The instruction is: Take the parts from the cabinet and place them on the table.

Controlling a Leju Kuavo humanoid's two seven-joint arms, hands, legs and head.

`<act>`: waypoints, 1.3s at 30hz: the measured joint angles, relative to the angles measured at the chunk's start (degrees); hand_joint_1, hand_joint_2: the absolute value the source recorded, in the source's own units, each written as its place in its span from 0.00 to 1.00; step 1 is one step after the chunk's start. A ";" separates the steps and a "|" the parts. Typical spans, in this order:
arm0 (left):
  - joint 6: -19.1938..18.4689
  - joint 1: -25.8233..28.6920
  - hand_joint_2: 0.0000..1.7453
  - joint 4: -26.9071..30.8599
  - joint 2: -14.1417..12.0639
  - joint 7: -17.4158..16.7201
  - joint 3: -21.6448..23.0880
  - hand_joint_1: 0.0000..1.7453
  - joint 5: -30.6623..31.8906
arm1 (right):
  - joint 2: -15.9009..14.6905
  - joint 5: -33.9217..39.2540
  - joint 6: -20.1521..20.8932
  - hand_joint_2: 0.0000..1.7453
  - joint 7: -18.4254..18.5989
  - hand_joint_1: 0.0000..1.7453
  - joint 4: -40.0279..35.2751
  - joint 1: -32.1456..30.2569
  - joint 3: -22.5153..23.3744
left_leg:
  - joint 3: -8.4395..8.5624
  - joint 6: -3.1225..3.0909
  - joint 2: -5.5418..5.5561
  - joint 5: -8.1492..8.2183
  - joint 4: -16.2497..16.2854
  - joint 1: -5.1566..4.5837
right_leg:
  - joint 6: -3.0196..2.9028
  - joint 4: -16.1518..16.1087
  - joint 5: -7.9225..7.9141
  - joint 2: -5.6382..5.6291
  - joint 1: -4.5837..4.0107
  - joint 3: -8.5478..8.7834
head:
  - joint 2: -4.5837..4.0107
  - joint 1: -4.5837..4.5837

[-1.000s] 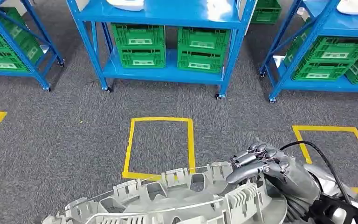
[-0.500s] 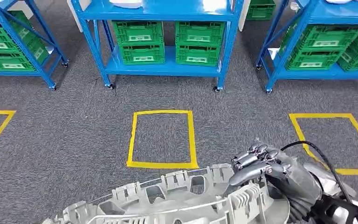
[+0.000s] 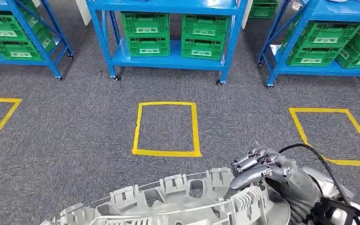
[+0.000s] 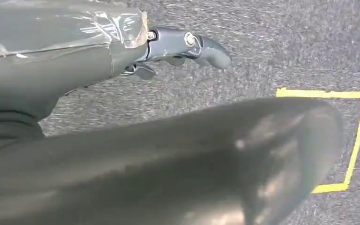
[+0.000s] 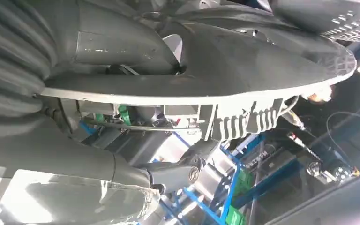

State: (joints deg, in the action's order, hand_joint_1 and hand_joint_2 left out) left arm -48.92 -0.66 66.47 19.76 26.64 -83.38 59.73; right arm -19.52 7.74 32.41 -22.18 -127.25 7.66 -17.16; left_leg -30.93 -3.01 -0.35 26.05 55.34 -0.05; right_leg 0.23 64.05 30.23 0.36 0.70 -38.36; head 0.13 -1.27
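Carpet behind, right hand (image 3: 262,169) grips grey part (image 3: 178,201), bottom cropped.

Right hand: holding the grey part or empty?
Holding. In the head view the right hand has fingers curled over the rim of the grey part, which is carried above the carpet.

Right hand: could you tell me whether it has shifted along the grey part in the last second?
No. The right hand grips the same ribbed corner of the grey part; the yellow square shifted only because the camera moved.
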 joint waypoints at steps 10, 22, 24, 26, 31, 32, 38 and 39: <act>0.22 0.04 0.00 0.00 0.39 -0.81 -0.44 0.00 -0.50 | -0.26 1.01 0.26 1.00 -0.11 1.00 1.14 1.20 -0.07 | -8.23 1.40 -0.12 -7.90 0.95 -0.58 | 0.38 -9.88 1.92 -0.03 -0.46 13.93 | 0.00 -0.05; 0.52 0.45 0.00 0.07 0.31 -1.57 -0.87 0.00 -1.68 | -0.35 0.90 1.16 1.00 -0.66 1.00 2.45 2.47 -0.85 | -0.34 3.38 0.44 0.72 8.59 0.49 | -0.85 -8.37 -6.85 0.11 -0.17 3.84 | 0.00 -0.37; 0.52 0.39 0.00 0.42 0.18 -1.66 -0.87 0.00 -1.97 | -0.37 0.98 1.16 1.00 -0.68 1.00 2.47 3.26 -1.01 | 5.69 2.49 0.65 4.73 -0.91 0.20 | -0.20 -8.28 -7.71 0.25 -0.37 3.49 | 0.00 -0.18; 0.85 0.42 0.00 0.48 0.20 -1.88 -0.83 0.00 -2.21 | -0.39 1.16 1.16 1.00 -0.53 1.00 2.51 3.94 -1.27 | 4.69 1.58 0.39 4.10 -0.47 -0.40 | 0.51 -8.79 -8.82 0.34 -0.05 3.48 | 0.00 -0.39; 0.87 0.42 0.00 0.61 0.33 -2.30 -0.87 0.00 -2.75 | -0.52 1.38 1.09 1.00 -0.15 1.00 2.54 4.52 -1.55 | 1.89 0.00 -0.16 0.38 -1.56 0.02 | 0.02 3.22 -1.13 -0.10 0.16 -2.04 | 0.00 -0.05; 0.87 0.42 0.00 0.61 0.35 -2.34 -0.87 0.00 -2.84 | -0.52 1.46 1.09 1.00 0.02 1.00 2.56 4.53 -1.64 | 0.95 0.07 -0.17 -0.27 -1.45 0.01 | 0.13 7.85 1.00 -0.11 0.18 -3.48 | 0.00 -0.03; 0.81 0.42 0.00 0.59 0.48 -2.93 -0.87 0.00 -3.78 | -0.55 2.38 1.11 1.00 1.07 1.00 2.65 5.48 -2.56 | -2.88 1.16 -0.23 -2.12 0.95 0.03 | 1.92 -8.70 -0.28 -0.03 0.82 9.93 | 0.00 -0.07; 0.76 0.42 0.00 0.59 0.50 -2.95 -0.85 0.00 -3.89 | -0.50 2.47 1.11 1.00 1.11 1.00 2.73 5.50 -2.71 | -3.27 1.51 -0.27 -2.18 1.39 -0.25 | 1.38 -8.61 -1.00 -0.27 0.53 9.62 | 0.00 -0.15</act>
State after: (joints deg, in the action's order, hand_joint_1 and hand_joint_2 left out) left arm -48.15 -0.24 67.06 20.26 23.69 -84.24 55.85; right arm -20.02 10.21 33.53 -21.07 -124.52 13.16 -19.87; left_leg -34.21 -1.50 -0.62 23.88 56.73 -0.31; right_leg 1.61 55.45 29.23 0.10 1.24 -28.74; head 0.13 -1.42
